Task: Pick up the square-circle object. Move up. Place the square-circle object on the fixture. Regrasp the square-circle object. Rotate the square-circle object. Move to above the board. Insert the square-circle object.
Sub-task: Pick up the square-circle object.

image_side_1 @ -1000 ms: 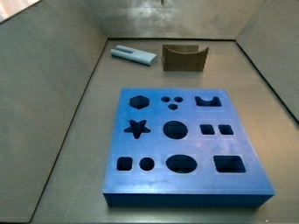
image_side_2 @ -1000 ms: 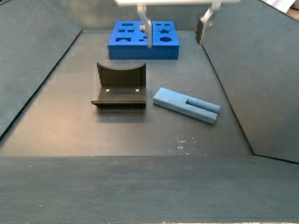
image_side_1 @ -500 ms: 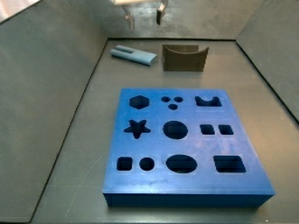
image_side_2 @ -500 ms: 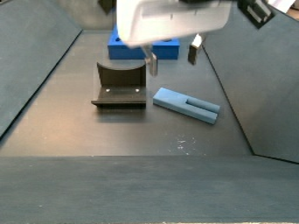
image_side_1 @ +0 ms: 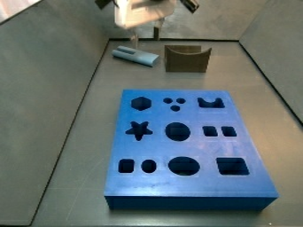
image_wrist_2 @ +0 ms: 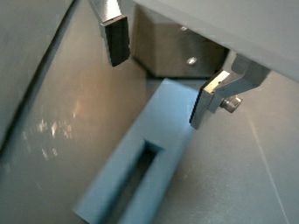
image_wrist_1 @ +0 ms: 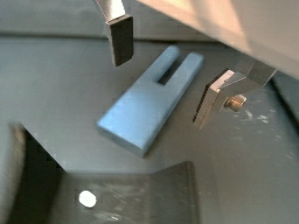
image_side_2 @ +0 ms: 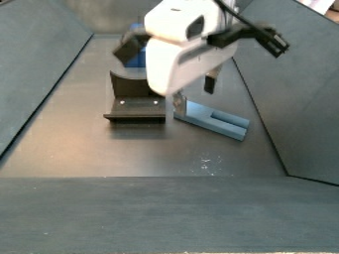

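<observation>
The first step, the pick-up, is in hand: the tool (image_wrist_1: pixel 163 74) hangs over the peg (image_wrist_1: pixel 149 98) with its jaws spread wide and nothing between them, one finger (image_wrist_1: pixel 119 38) on each long side of the peg and both clear of it. The peg lies flat on the floor (image_side_2: pixel 133 198) just beside the fixture (image_side_2: pixel 137 99), untouched; in a side view it sits near the far wall, left of the fixture (image_side_1: pixel 186 58), with the tool (image_side_1: pixel 133 37) right above it (image_side_1: pixel 135 56). In both wrist views its slot faces up, and the fingers (image_wrist_2: pixel 114 39) straddle its width rather than its length, which looks like the right alignment. My guess is the next move calls for a straight descent until the pads flank the peg's sides, then a close. Room is fair on both long sides, and the fixture stands off the peg's end, so the fingers should come down without clipping it. The board (image_side_1: pixel 189 146) lies well apart, and the sloped enclosure walls leave free space above for the lift.
</observation>
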Tool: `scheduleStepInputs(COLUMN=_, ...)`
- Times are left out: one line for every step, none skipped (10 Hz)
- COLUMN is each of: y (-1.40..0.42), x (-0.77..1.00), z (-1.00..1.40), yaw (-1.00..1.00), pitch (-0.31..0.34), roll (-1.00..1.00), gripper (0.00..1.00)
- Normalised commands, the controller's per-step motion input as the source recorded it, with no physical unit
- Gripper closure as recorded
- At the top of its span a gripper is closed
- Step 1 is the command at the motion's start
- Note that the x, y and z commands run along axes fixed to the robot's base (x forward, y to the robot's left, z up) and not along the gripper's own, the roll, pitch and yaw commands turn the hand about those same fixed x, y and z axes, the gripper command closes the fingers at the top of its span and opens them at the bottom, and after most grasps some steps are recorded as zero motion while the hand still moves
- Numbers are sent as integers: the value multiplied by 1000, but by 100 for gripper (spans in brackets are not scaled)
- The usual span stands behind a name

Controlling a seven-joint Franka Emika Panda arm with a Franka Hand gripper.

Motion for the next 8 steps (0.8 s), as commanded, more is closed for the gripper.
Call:
scheduleStepInputs(y=-217, x=-49, z=-754, yaw=966, pitch=-61, roll=121, gripper=0)
scheduleStepInputs(y=0, x=-23, z=-366, yaw=311, pitch=-3, roll=54, gripper=0)
scheduleStepInputs(y=0, x=-114, z=-300, yaw=71, pitch=0, roll=86, gripper=0)
scheduleStepInputs(y=0, x=-189, z=-406, yaw=117, pitch=0, roll=76, gripper=0)
scheduleStepInputs(y=0, x=-214, z=-337, yaw=134, pitch=0, roll=86, gripper=0)
scheduleStepInputs(y=0, x=-171, z=-291, yaw=131, pitch=0, roll=90, gripper=0)
scheduleStepInputs(y=0, x=-306, z=-374, yaw=194, pitch=-19, roll=109, gripper=0)
scheduleStepInputs(y=0, x=-111, z=-197, yaw=89, pitch=-41, roll=0, gripper=0)
